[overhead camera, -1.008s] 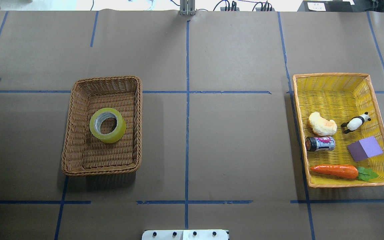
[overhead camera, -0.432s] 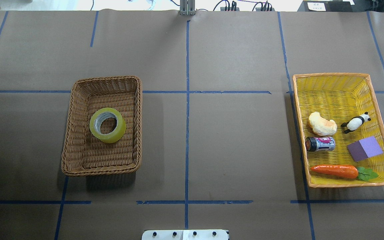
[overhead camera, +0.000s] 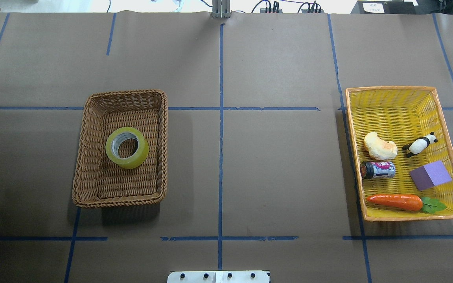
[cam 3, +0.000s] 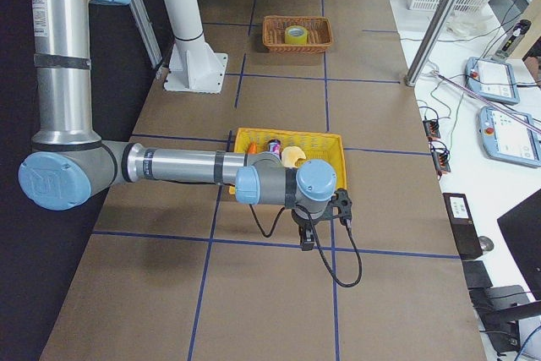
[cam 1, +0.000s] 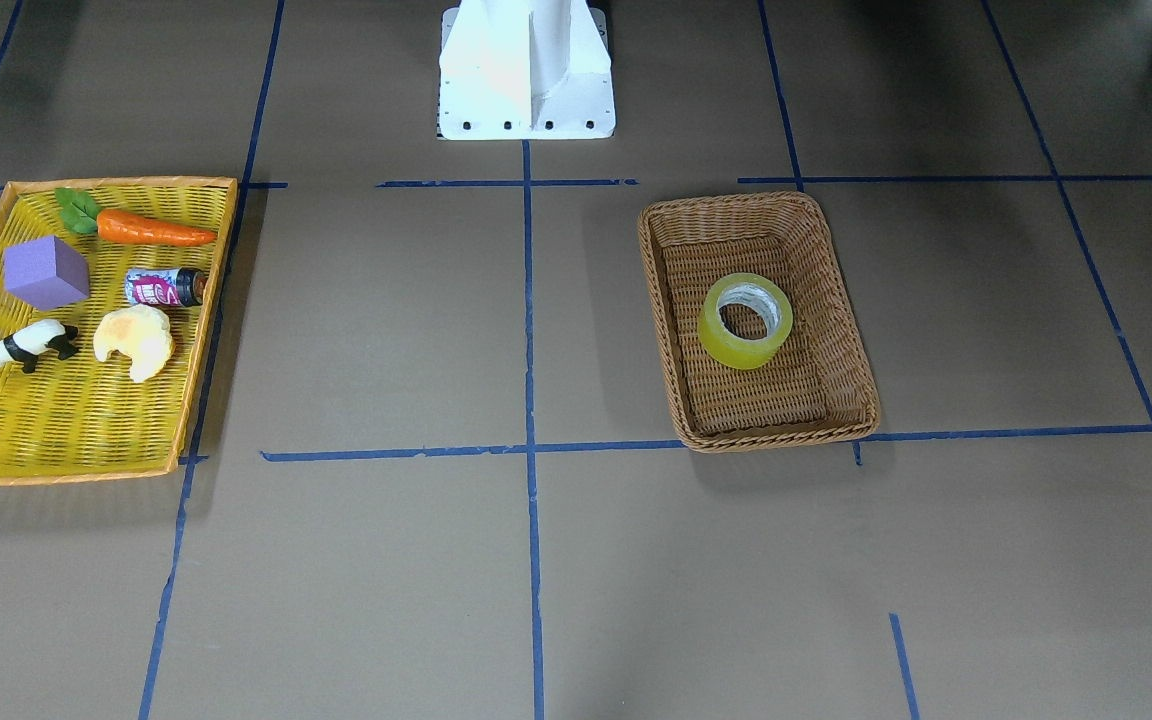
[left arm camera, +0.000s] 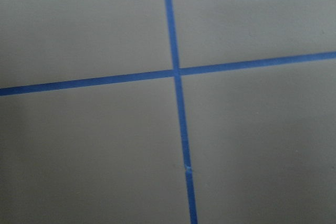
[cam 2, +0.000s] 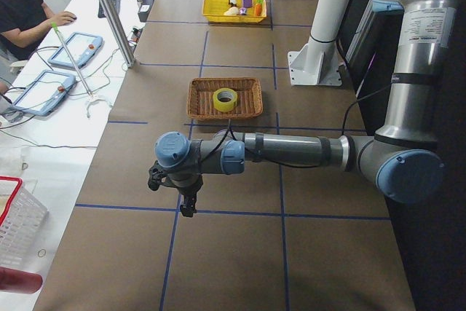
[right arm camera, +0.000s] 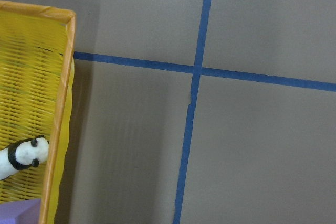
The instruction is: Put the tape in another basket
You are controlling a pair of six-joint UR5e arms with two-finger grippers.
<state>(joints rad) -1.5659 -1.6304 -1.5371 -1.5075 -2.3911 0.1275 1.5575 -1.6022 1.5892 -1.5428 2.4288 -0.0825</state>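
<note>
The tape [overhead camera: 127, 147], a yellow-green roll with a grey-white core, lies flat in the middle of the brown wicker basket [overhead camera: 126, 92]. Both also show in the front-facing view, the tape [cam 1: 746, 321] inside the basket [cam 1: 731, 200]. Neither gripper shows in the overhead or front-facing views. In the exterior left view my left gripper [cam 2: 186, 205] hangs over bare table, well short of the basket. In the exterior right view my right gripper [cam 3: 308, 238] hangs just on the near side of the yellow tray. I cannot tell whether either is open or shut.
A shallow yellow tray with an orange rim [overhead camera: 391, 88] on the right holds a bread piece [overhead camera: 380, 146], a panda figure [overhead camera: 420, 144], a can [overhead camera: 378, 169], a purple block [overhead camera: 431, 175] and a carrot [overhead camera: 395, 201]. Blue tape lines cross the brown table. The robot base [cam 1: 526, 70] stands at mid-table.
A dark part of my left gripper at the overhead view's left edge has moved out of view. The tape and the baskets have not moved.
</note>
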